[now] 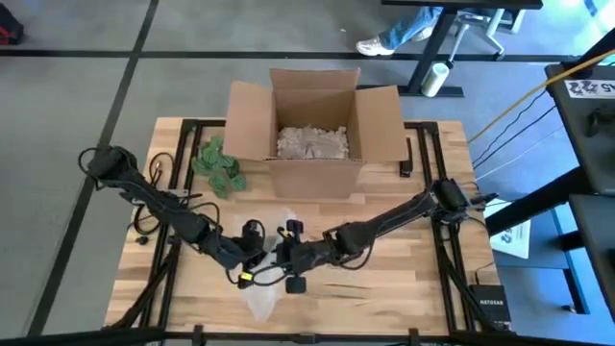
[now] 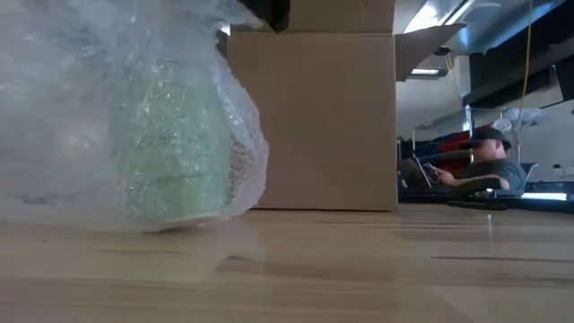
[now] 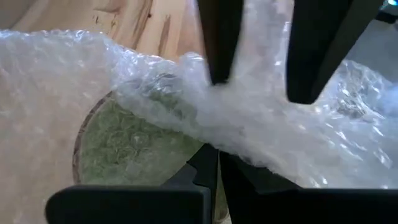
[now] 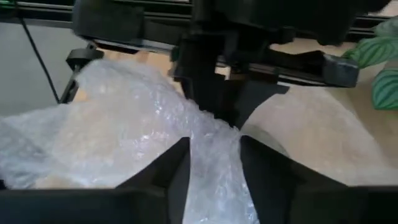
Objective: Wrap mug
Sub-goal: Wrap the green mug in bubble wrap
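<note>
We see a green ceramic mug (image 2: 170,148) on the wooden table (image 1: 404,279), mostly hidden under clear bubble wrap (image 2: 81,108), left gripper (image 3: 214,168) pinching the wrap, right gripper (image 4: 214,158) too (fingers narrow), open cardboard box (image 1: 312,125) behind.

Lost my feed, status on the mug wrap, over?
Left tool shut on bubble wrap; right tool pinching it too. Green mug half covered. Cardboard box behind, clear.

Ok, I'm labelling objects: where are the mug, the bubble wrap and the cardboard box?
mug (image 2: 170,152), low view, its green side seen through the wrap.
bubble wrap (image 4: 124,118), right wrist view, the bunched sheet's upper surface.
cardboard box (image 1: 317,173), high view, its front wall.
</note>
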Robot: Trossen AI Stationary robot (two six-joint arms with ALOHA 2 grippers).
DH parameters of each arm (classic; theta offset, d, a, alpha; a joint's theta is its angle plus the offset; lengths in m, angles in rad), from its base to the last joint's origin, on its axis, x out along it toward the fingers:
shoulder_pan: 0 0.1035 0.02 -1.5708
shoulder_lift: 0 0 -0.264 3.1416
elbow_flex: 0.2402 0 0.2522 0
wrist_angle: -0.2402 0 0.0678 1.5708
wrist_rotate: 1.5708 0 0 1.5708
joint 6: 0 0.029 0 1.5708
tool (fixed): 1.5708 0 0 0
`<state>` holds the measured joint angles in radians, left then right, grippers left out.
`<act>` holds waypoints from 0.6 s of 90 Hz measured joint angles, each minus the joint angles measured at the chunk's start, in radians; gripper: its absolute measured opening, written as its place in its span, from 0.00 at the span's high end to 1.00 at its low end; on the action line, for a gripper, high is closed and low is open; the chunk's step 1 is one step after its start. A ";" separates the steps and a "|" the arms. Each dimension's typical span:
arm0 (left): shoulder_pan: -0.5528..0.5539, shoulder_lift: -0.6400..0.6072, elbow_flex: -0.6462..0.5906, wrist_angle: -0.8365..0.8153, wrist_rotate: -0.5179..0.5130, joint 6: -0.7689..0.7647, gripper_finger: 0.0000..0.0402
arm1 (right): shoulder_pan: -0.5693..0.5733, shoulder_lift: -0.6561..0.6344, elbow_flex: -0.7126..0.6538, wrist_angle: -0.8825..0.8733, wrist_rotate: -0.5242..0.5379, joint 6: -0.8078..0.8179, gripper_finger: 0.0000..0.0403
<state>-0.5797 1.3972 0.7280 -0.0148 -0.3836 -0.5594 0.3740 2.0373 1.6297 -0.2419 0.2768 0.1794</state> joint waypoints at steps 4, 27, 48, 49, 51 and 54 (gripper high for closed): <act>0.000 0.000 0.000 0.001 0.000 0.000 1.00 | -0.004 0.000 0.000 -0.016 -0.001 0.008 0.66; 0.000 0.000 0.003 -0.001 0.000 0.010 1.00 | -0.024 0.010 -0.001 -0.036 -0.059 0.055 0.66; 0.000 -0.001 0.069 -0.061 -0.004 0.048 1.00 | -0.029 0.010 -0.001 -0.053 -0.143 0.080 0.79; 0.000 -0.002 0.074 -0.072 -0.004 0.048 1.00 | -0.030 0.010 -0.001 -0.053 -0.147 0.081 0.79; 0.000 -0.002 0.084 -0.095 -0.007 0.046 1.00 | -0.031 0.010 -0.001 -0.053 -0.153 0.081 0.81; 0.000 -0.002 0.098 -0.128 -0.010 0.040 1.00 | -0.033 0.010 -0.001 -0.055 -0.157 0.081 0.83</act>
<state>-0.5800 1.3949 0.8262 -0.1428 -0.3937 -0.5197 0.3406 2.0468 1.6287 -0.2967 0.1198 0.2607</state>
